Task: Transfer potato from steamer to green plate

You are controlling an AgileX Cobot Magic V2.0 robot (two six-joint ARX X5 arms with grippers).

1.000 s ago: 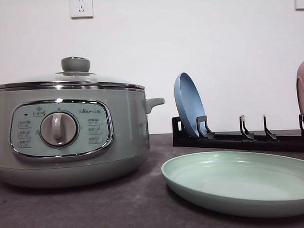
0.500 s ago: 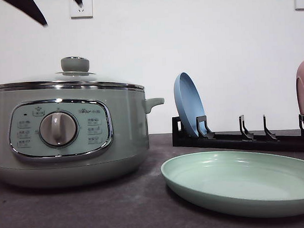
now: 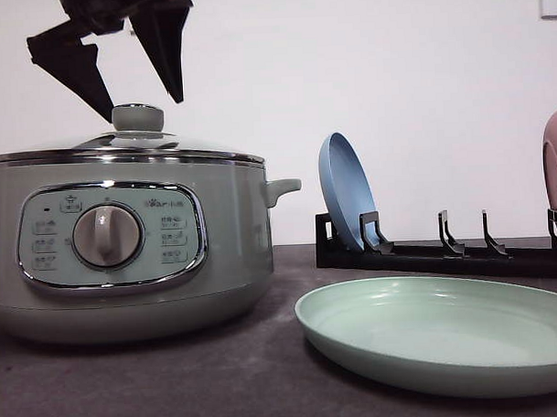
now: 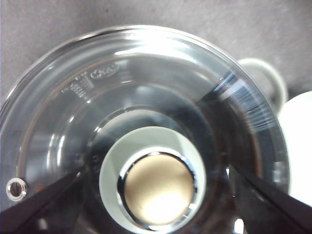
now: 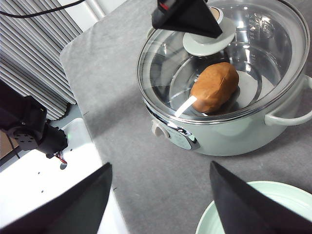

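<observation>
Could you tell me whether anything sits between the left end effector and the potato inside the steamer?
Yes. The glass lid is on the steamer, covering the potato. The left end effector hangs open above the lid's knob, so the lid must come off first.

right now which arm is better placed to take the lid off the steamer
Left. The left gripper is open directly over the lid knob, one finger on each side. The right gripper is open too, but hangs off to the side, near the green plate, away from the steamer.
</observation>
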